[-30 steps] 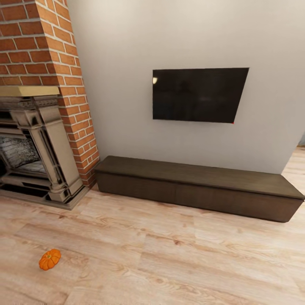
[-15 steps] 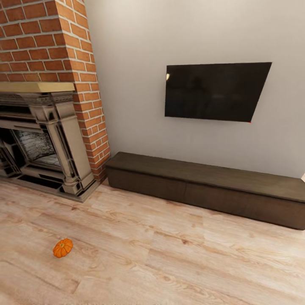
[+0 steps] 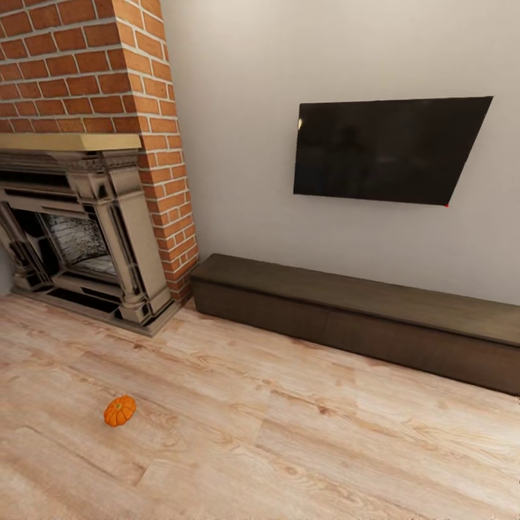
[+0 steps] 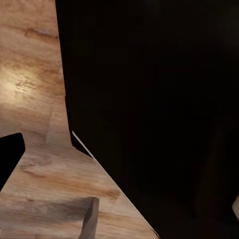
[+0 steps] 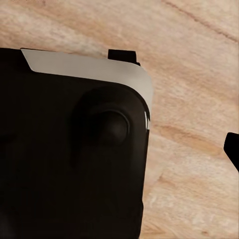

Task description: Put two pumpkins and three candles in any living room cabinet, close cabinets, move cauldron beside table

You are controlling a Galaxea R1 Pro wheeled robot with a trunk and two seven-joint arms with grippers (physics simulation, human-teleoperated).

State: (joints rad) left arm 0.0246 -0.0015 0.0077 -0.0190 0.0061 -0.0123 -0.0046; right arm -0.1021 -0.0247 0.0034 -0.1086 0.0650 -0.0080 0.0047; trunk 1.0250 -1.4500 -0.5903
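One small orange pumpkin lies alone on the wood floor, well in front of the fireplace. The long, low, dark brown cabinet stands against the white wall under the TV, with its drawer fronts shut. In the left wrist view a dark fingertip of my left gripper sits far out at the frame's edge over bare floor. In the right wrist view a fingertip of my right gripper also sits far out. Both grippers hold nothing. The candles, cauldron and table are out of view.
A brick chimney with an ornate grey fireplace fills the left side. A black TV hangs on the wall above the cabinet. Open wood floor stretches between me and the cabinet. My own dark base shows in both wrist views.
The whole head view has shifted to the right and a little up, so the camera has moved. More of the fireplace shows now. The pumpkin and cabinet have not moved.
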